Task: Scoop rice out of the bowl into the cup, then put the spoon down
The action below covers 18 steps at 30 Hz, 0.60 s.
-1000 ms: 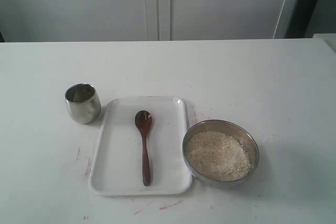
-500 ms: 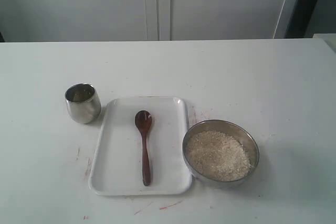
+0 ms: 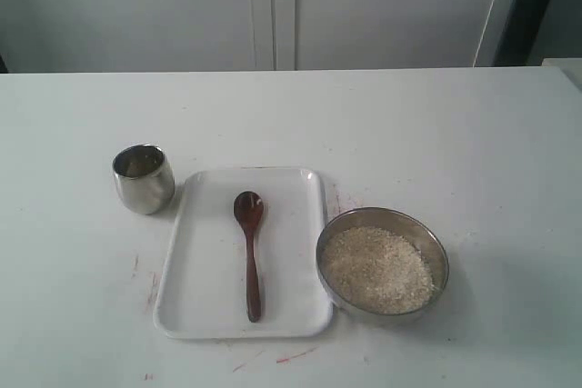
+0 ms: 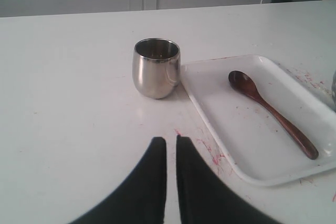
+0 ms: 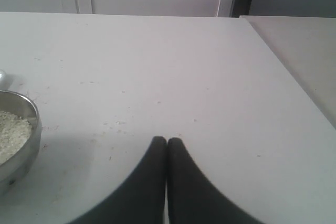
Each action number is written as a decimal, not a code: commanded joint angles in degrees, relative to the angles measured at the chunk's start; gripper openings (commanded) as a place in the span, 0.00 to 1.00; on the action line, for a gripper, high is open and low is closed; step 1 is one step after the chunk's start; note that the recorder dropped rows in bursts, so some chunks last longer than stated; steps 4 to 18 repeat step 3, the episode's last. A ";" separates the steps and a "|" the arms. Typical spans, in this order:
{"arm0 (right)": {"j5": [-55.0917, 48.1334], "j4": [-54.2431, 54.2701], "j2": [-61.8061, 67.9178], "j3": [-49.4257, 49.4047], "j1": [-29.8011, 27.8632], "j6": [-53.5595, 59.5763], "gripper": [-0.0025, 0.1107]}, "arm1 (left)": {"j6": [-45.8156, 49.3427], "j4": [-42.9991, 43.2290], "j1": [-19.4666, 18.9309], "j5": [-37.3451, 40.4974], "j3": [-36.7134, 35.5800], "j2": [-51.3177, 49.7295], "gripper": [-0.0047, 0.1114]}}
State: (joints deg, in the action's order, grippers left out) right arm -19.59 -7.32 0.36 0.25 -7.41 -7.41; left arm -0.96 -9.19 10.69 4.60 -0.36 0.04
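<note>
Spoon [image 3: 251, 265] on tray [image 3: 195, 252] between cup [image 3: 143, 180] and bowl [image 3: 383, 214]; left tool [image 4: 170, 141] open.

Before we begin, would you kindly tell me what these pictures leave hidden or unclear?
The small shiny steel cup: bottom hidden by its own rim, left wrist view; too small and dark, exterior view.
The wide shiny steel bowl of off-white rice: cut off by the picture edge, right wrist view.
The arms: outside the exterior view; only the tips of the left tool and right tool show, wrist views.

Shiny steel cup [image 3: 143, 178] and bowl [image 3: 440, 256], glossy dark wooden spoon [image 3: 250, 261], smooth white plastic tray [image 3: 205, 261], granular matt rice [image 3: 377, 270]
</note>
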 commanded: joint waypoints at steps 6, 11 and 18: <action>-0.02 -0.18 -0.36 -0.25 0.04 -0.25 0.02 | -0.10 -0.59 0.06 -0.22 0.36 -0.04 0.16; -0.02 -0.18 -0.36 -0.25 0.04 -0.25 0.02 | -0.10 -0.59 0.06 -0.22 0.36 -0.04 0.16; -0.02 -0.18 -0.36 -0.25 0.04 -0.25 0.02 | -0.10 -0.59 0.06 -0.22 0.36 -0.04 0.16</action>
